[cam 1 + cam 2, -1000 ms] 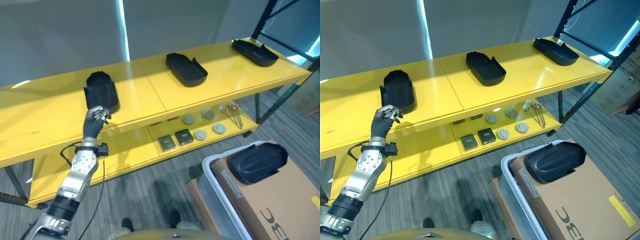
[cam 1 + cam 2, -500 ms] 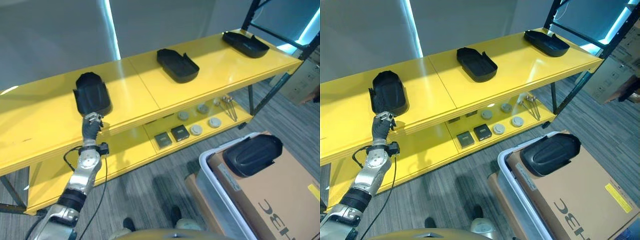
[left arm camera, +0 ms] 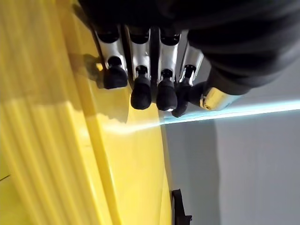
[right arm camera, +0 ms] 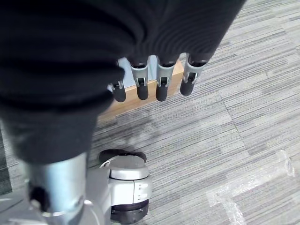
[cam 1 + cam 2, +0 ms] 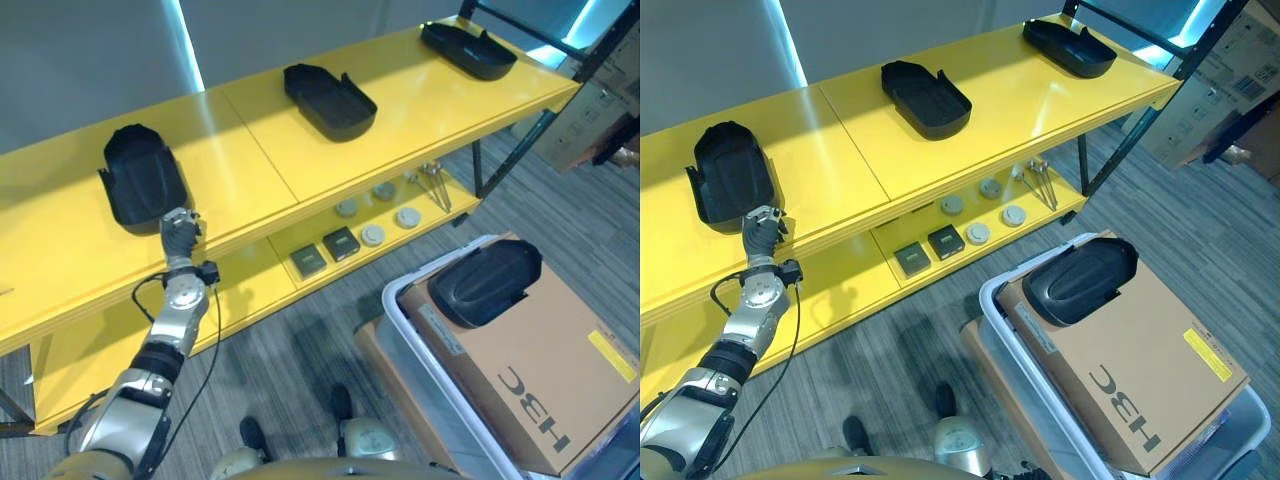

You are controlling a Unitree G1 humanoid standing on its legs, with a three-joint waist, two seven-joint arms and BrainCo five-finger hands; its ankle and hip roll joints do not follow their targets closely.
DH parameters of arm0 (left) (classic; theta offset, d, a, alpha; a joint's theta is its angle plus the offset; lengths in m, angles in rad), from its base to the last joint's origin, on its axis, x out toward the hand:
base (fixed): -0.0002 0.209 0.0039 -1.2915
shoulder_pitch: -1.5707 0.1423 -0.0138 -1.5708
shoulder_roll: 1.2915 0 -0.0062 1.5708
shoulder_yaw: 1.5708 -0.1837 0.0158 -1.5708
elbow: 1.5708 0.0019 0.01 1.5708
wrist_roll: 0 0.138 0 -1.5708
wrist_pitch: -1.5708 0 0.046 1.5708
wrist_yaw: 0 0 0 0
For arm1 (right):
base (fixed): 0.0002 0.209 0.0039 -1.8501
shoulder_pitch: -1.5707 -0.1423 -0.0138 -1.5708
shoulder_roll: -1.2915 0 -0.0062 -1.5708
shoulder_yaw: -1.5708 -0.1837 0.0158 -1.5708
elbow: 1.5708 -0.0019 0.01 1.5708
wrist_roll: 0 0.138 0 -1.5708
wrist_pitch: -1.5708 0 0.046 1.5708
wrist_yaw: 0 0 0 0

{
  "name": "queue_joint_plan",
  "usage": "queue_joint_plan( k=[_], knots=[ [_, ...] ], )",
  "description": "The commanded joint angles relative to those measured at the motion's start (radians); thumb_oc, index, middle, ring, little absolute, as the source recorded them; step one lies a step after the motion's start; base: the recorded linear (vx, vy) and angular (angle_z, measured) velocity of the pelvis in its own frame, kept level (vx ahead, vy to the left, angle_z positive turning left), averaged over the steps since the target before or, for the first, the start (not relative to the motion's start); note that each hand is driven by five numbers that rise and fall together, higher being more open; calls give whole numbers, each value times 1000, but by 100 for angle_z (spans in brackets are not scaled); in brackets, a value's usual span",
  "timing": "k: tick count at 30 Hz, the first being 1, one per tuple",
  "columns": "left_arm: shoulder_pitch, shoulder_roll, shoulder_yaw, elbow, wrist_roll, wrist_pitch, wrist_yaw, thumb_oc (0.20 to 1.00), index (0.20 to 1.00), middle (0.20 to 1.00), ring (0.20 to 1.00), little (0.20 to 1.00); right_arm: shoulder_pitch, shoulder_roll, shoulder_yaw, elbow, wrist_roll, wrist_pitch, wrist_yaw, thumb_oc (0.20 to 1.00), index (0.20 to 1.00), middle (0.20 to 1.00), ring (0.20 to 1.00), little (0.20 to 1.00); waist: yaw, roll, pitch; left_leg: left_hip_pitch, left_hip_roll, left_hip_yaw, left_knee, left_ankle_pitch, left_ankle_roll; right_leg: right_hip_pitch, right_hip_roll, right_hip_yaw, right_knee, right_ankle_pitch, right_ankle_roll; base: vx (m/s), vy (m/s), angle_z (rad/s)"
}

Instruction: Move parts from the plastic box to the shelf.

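**Left hand at the shelf edge, one part on the box**

Three black parts are seen on the top board of the yellow shelf (image 5: 300,150): one at the left (image 5: 143,178), one in the middle (image 5: 329,100) and one at the far right (image 5: 467,49). A fourth part (image 5: 486,282) is laid on a brown carton (image 5: 560,370) that is set inside the plastic box (image 5: 410,345), on the floor in front of the shelf and to the right.

The left hand (image 5: 178,232) is raised at the front edge of the top board, just beside the left part and below it; whether the two touch cannot be told. In the left wrist view its fingers (image 3: 140,91) are seen curled in a row over the yellow board, and nothing is held in them.

The right hand (image 4: 154,79) is seen in its wrist view above grey carpet (image 4: 234,117), with fingers hanging relaxed and nothing gripped; a strip of the carton is glimpsed behind the fingertips.

On the lower board, small round grey pieces (image 5: 390,205), two dark square blocks (image 5: 325,252) and a few thin metal rods (image 5: 437,185) are laid out
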Motion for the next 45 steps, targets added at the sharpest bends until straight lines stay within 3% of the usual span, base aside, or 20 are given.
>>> queue_joint_plan(
  k=[1,5,9,16,23,29,34,37,39,40,41,45],
  knots=[
    [-119,20,20,73,-6,-65,22,200,200,200,200,200,-14,-31,47,11,-11,-12,12,1000,1000,1000,1000,1000,1,-5,-1,-30,96,-37,70,-88,-25,-31,-67,13,54,-74,75,0,0,0],
    [-130,33,25,69,4,-64,39,200,200,200,200,200,-13,-34,45,13,-15,-19,14,1000,1000,1000,1000,1000,0,-5,3,-32,96,-38,70,-88,-25,-33,-67,14,54,-73,74,0,0,0],
    [-149,57,43,88,-1,-21,109,200,200,200,200,200,-18,-38,49,14,-17,-16,11,1000,1000,1000,1000,1000,1,-5,3,-34,96,-40,72,-89,-26,-32,-68,12,53,-75,73,0,0,0],
    [-189,86,68,185,-22,36,133,200,200,200,200,200,-27,-41,66,22,-33,-17,12,1000,1000,1000,1000,1000,-8,-8,0,-34,99,-38,73,-88,-29,-32,-67,15,55,-80,72,0,0,0],
    [-223,114,68,235,-22,67,100,200,200,200,200,200,-29,-45,79,18,-42,-14,12,1000,1000,1000,1000,1000,-15,-10,0,-32,100,-36,75,-90,-29,-32,-67,17,59,-83,72,0,0,0],
    [-238,122,54,239,-39,46,60,200,200,200,200,200,-32,-46,82,17,-41,-17,14,1000,1000,1000,1000,1000,-18,-10,4,-34,100,-36,77,-93,-27,-35,-66,22,64,-86,70,0,0,0],
    [-211,86,16,148,-25,-20,-46,200,200,200,200,200,-26,-33,73,11,-43,-15,5,1000,1000,1000,1000,1000,-6,-9,7,-32,95,-44,76,-97,-21,-31,-68,19,66,-87,70,0,0,0],
    [-132,55,-47,-76,8,-44,-148,200,200,200,200,200,-22,-15,51,8,-32,-6,-9,1000,1000,1000,1000,1000,22,-3,8,-30,90,-60,71,-99,-15,-21,-73,6,58,-83,69,0,0,0],
    [-43,47,-79,-297,11,8,-223,200,200,200,200,200,-25,1,28,19,-18,-2,-18,1000,1000,1000,1000,1000,49,3,6,-25,84,-74,66,-100,-14,-5,-76,-10,44,-78,69,0,0,0],
    [-9,49,-86,-364,9,23,-258,285,285,285,285,285,-27,4,20,18,-16,4,-20,1000,1000,1000,1000,1000,58,5,4,-23,83,-79,66,-101,-13,2,-78,-16,41,-76,68,-8,10,8],
    [38,53,-90,-443,-19,40,-336,1000,1000,1000,1000,1000,-28,7,6,17,-17,12,-20,1000,1000,1000,1000,1000,72,8,-4,-23,81,-84,64,-100,-13,7,-79,-23,37,-73,67,-10,13,9],
    [146,71,-90,-603,-94,89,-457,1000,1000,1000,1000,1000,-28,10,-15,13,-8,32,-28,1000,1000,1000,1000,1000,102,20,-18,-15,75,-98,60,-100,-12,32,-86,-49,27,-72,67,-19,19,18]
  ],
)
